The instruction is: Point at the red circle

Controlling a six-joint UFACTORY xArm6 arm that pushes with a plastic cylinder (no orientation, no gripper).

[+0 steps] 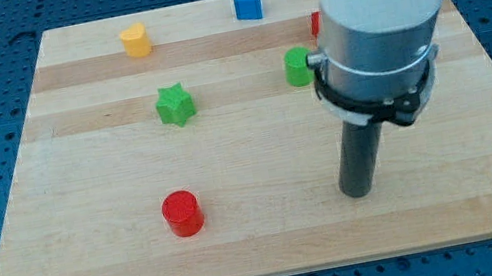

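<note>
The red circle [182, 213] is a short red cylinder on the wooden board [96, 266], at the view's lower left of centre. My tip [359, 192] rests on the board well to the right of the red circle, at about the same height in the view, with bare wood between them. The rod hangs from the wide white and black arm body at the view's upper right.
A green star [175, 104] lies above the red circle. A green block [296, 66] sits just left of the arm body. A yellow block [136, 39] and a blue block [248, 3] lie near the top edge. A red block [315, 24] is mostly hidden by the arm.
</note>
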